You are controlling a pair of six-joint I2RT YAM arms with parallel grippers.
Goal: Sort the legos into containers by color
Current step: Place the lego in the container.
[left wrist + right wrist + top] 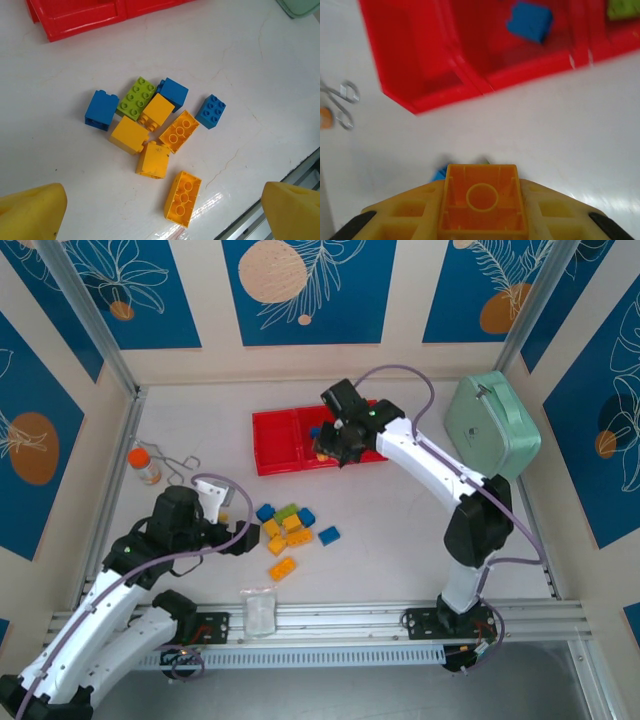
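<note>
The red three-bin tray (pixel 278 438) lies at the table's back middle. Its middle bin holds a blue brick (pixel 530 21) and its right bin a lime green brick (pixel 622 9). My right gripper (pixel 335 445) hovers at the tray's near edge, shut on an orange-yellow brick (pixel 481 197) whose hollow underside faces the wrist camera. Loose legos (pixel 290 530) lie in a cluster on the table: several orange-yellow (pixel 129 134), three blue (pixel 101 110) and one green (pixel 136 98). My left gripper (pixel 162 220) hangs open just left of the cluster, its yellow fingers (pixel 30 212) wide apart, holding nothing.
A mint-green rounded case (pixel 492 425) stands at the back right beside the right arm. An orange-capped bottle (pixel 145 465) and a metal wire clip (pixel 180 468) sit at the left. A small clear bag (pixel 260 612) lies near the front rail.
</note>
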